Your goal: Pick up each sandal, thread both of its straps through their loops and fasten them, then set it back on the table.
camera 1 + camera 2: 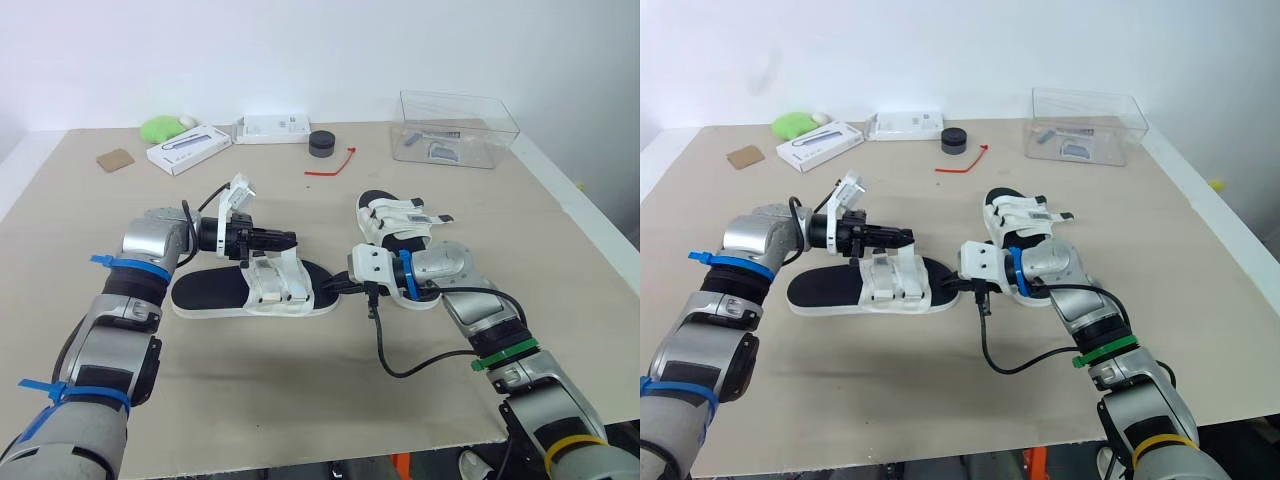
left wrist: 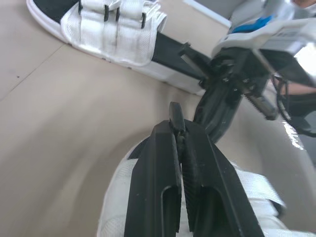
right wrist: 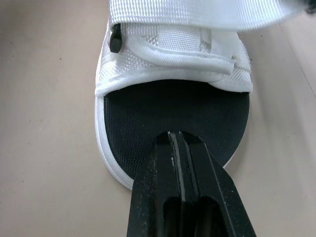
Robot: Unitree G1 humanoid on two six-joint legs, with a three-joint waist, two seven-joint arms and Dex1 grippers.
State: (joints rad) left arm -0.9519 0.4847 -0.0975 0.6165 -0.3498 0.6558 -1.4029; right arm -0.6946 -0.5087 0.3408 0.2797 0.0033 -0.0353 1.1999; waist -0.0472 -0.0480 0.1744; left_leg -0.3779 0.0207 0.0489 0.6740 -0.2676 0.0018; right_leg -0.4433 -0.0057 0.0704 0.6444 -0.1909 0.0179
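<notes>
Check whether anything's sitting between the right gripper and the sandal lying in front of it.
Nothing visible stands between them. The right gripper, fingers shut, is right at the toe end of the near sandal, its tips over the black footbed. The other sandal lies farther back, clear of that path.

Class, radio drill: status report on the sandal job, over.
Left end effector shut over straps of near sandal. Right end effector shut at its toe. Far sandal lies apart.

Left gripper (image 1: pixel 288 239): fingers pressed together, pointing to the robot's right, forearm roughly level. Right gripper (image 1: pixel 330 289): fingers closed, pointing left, elbow bent.
</notes>
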